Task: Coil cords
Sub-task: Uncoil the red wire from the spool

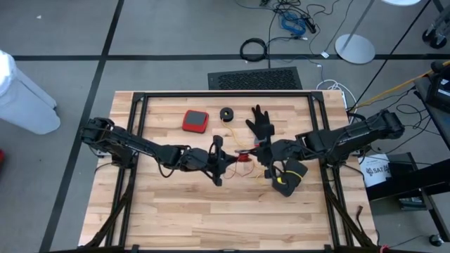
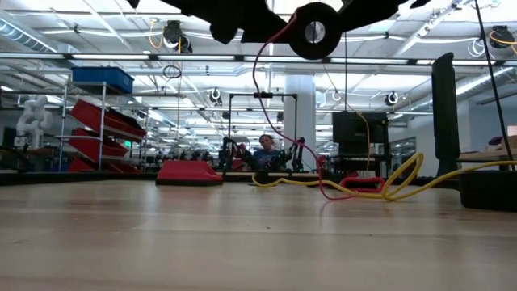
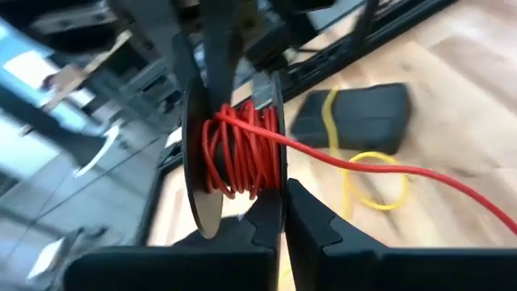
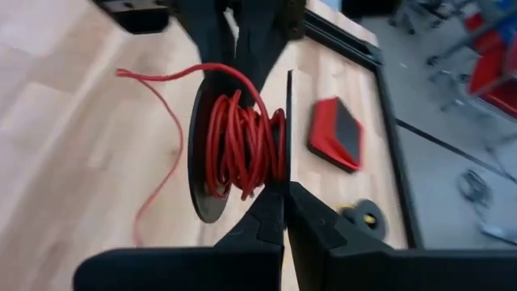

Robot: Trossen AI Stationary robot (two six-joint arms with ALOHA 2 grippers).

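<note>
A small black reel [image 2: 315, 31], wound with the red cord [image 3: 238, 149], hangs high above the table's middle between my two grippers. My left gripper [image 3: 283, 217] comes from the left and my right gripper [image 4: 284, 212] from the right. Both are shut on the reel. A loose length of the red cord [image 2: 260, 97] drops from the reel, and its lower part lies on the table. The yellow cord [image 2: 388, 187] lies loose on the table, partly over a black pouch [image 1: 290, 174]. Another black reel [image 1: 226, 114] rests flat near the far edge. My left gripper pinches the rim of one reel flange [image 3: 279, 174] between its two fingers, coming about level from the table's left. The reel is lifted clear, with its flanges on edge. My right gripper pinches the rim of the other flange [image 4: 288, 174] between its two fingers, slanting down from the table's right. The loose cord hangs slack below.
A red pad [image 1: 195, 121] and a black glove [image 1: 261, 123] lie toward the far edge. The black pouch sits right of centre under my right arm. The table's black frame bars [image 1: 225, 95] run along the far edge and both sides. Bare wood lies toward the near edge.
</note>
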